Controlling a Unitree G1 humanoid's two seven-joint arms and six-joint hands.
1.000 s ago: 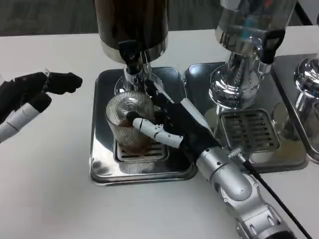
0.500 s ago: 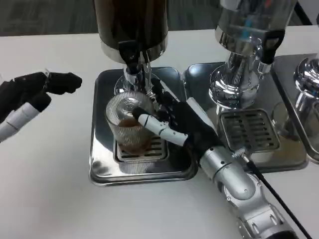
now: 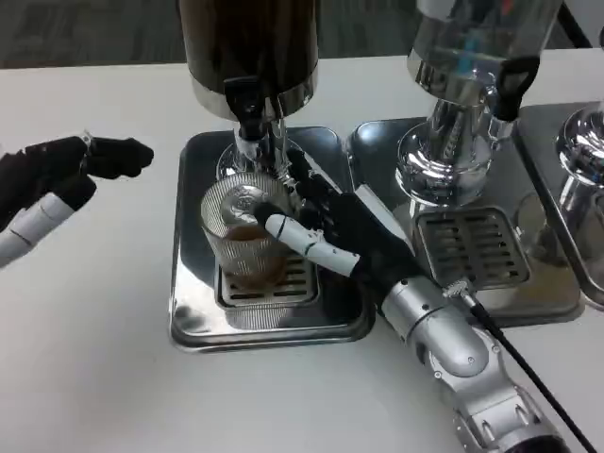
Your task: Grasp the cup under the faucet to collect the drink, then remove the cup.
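Note:
A clear ribbed cup [image 3: 238, 236] with some brown drink in it stands on the drip grate [image 3: 283, 288] under the black faucet [image 3: 247, 106] of the dark dispenser [image 3: 250, 47]. My right hand [image 3: 326, 226] is open beside the cup's right side: the white thumb [image 3: 302, 243] lies across its front and the black fingers [image 3: 300, 179] reach behind it. Out at the left over the bare table, my left hand [image 3: 57, 170] hovers with its fingers apart and nothing in them.
The cup's steel drip tray [image 3: 193, 283] sits mid-table. A second dispenser [image 3: 472, 57] with its own tray and grate [image 3: 472, 247] stands to the right, and a third one [image 3: 580, 151] is at the right edge. White table [image 3: 94, 377] lies in front.
My right hand has shifted slightly right and back, so its thumb tip now sits nearer the cup's right edge. The cup and the left hand have stayed put.

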